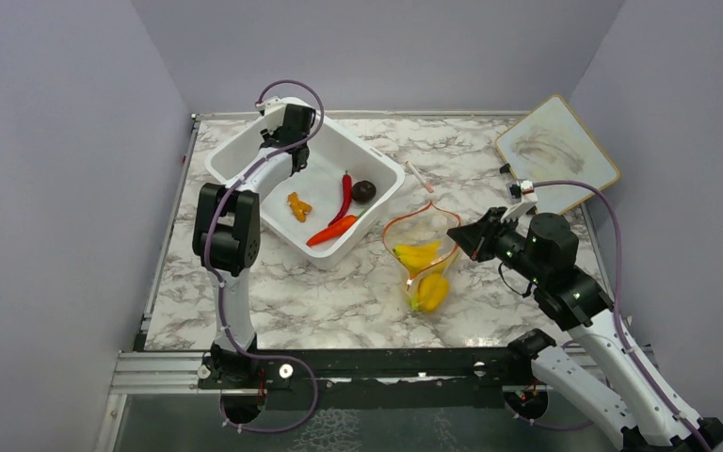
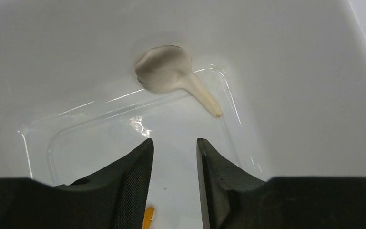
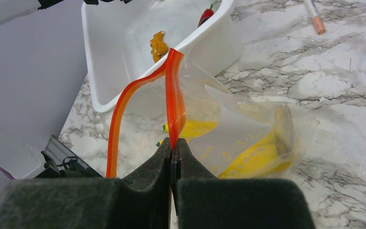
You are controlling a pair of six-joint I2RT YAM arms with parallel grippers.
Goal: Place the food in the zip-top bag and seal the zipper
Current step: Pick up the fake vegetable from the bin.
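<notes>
The clear zip-top bag [image 1: 436, 229] lies on the marble right of the white tub [image 1: 245, 151], mouth held up. My right gripper [image 1: 453, 235] [image 3: 173, 141] is shut on its red-orange zipper [image 3: 175, 95]. Inside the bag [image 3: 238, 109] lie the yellow banana [image 1: 417, 254] [image 3: 257, 155] and the yellow pepper [image 1: 430, 292] [image 3: 198, 128]. The tub holds a small orange piece [image 1: 298, 205], a red chili [image 1: 345, 193], a dark brown fruit [image 1: 363, 191] and a carrot [image 1: 331, 231]. My left gripper [image 1: 294, 162] [image 2: 174, 140] hangs open inside the tub, nothing between its fingers.
A pale spoon-shaped piece [image 2: 169, 74] lies on the tub floor [image 2: 100, 143] ahead of the left fingers, an orange bit [image 2: 147, 217] just beneath them. A white-and-red pen [image 1: 419, 176] [image 3: 314, 16] and a wood-framed whiteboard [image 1: 555, 151] lie at the back right.
</notes>
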